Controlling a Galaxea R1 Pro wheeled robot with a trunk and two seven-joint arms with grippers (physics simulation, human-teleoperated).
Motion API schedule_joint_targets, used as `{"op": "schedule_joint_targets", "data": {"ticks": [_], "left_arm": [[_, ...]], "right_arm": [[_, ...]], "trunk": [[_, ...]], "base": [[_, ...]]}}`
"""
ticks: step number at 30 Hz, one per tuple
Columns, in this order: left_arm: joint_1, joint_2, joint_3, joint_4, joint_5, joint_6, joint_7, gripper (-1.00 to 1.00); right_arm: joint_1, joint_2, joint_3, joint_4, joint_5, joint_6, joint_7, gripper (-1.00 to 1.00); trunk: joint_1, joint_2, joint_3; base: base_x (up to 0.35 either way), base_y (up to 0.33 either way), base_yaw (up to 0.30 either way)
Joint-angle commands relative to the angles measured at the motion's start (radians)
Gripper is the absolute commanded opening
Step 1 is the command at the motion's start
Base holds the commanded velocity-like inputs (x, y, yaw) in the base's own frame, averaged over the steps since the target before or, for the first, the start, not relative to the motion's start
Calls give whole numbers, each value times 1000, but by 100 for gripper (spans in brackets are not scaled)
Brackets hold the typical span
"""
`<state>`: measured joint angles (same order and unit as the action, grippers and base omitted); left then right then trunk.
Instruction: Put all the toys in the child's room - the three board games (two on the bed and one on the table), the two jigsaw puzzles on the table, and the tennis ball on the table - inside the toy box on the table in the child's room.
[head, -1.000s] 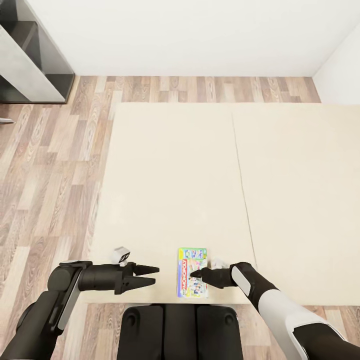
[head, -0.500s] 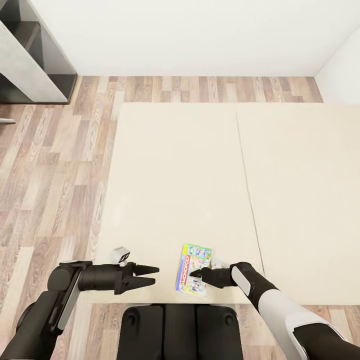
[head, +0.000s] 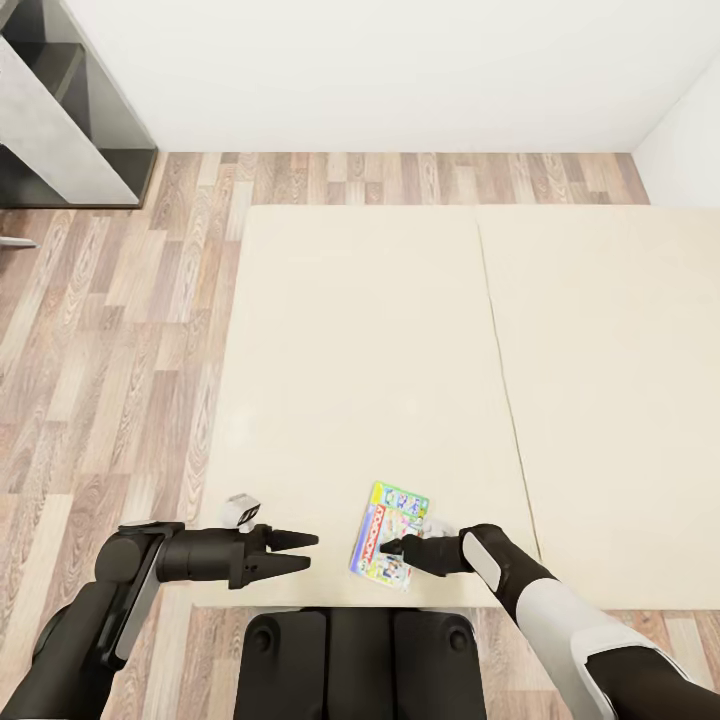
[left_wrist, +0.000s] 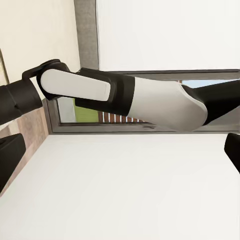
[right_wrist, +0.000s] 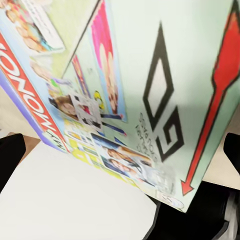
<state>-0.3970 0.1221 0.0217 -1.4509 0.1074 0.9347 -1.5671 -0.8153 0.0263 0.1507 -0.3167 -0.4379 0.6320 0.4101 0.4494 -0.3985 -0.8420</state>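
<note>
head: left gripper (head: 300, 552) hovering over near edge of bed (head: 360, 350), jaws apart, nothing between. right gripper (head: 392, 547) at right edge of board game (head: 388, 535), box tilted near mattress front edge; can't tell if clamped.
left wrist: right arm (left_wrist: 125, 97) across a window (left_wrist: 125, 120).
right wrist: board game (right_wrist: 135, 85) close up, red banner, tilted; fingertips (right_wrist: 10, 155) flank it, grip unclear.
</note>
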Motion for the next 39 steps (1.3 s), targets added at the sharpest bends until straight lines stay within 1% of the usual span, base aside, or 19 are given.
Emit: {"op": "schedule_joint_targets", "data": {"ticks": [1,7,16,39], "left_arm": [[0,0,0,0,0,11,-4,100],[0,0,0,0,-1,10,-4,100],[0,0,0,0,-1,12,-4,100],[0,1,0,0,0,12,-4,100]], "right_arm": [[0,0,3,-1,-2,1,2,100],[0,0,3,-1,-2,1,2,100],[1,0,3,-2,-2,1,2,100],[0,0,4,-2,-2,1,2,100]], "trunk": [[1,-1,-1],[1,-1,-1],[1,-1,-1],[1,-1,-1]], "base": [[0,6,0],[0,7,0],[0,82,0],[0,106,0]]}}
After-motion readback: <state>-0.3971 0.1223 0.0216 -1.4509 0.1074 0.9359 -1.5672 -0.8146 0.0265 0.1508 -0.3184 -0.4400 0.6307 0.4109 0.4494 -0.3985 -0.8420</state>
